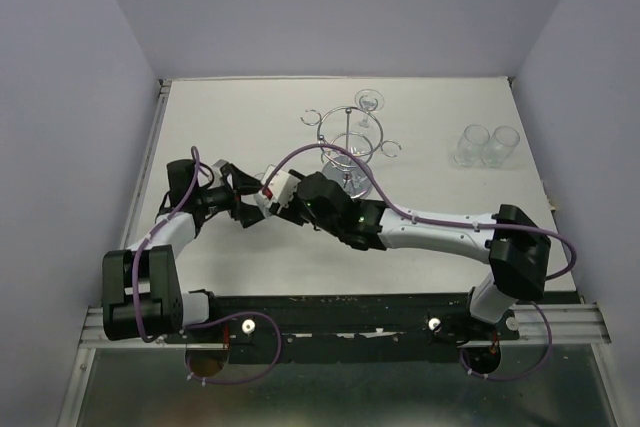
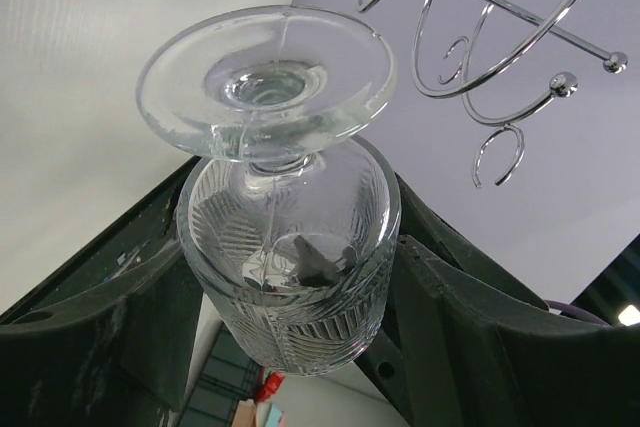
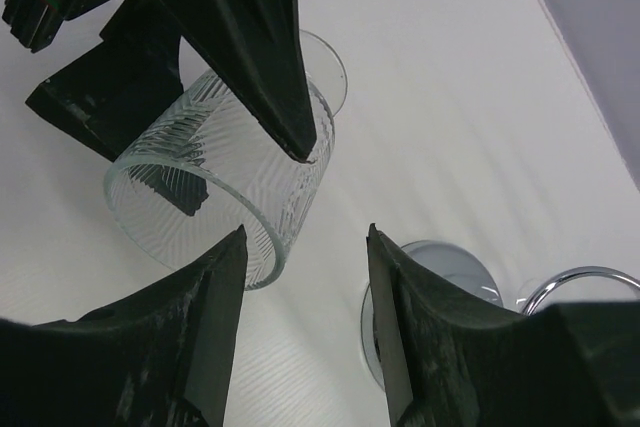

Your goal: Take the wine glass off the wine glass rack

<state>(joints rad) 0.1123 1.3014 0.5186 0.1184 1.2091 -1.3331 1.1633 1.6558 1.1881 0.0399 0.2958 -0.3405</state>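
While clamping wine glass in left gripper, with right gripper spread alongside: risks dropping if bumped.

Top cam: fixed, high behind the arm bases, looking down and forward over the whole table. Left wrist cam: right up against the wine glass, tilted up toward the rack. Right wrist cam: close, facing that glass's open end, rack base low right. All three share glass and rack.
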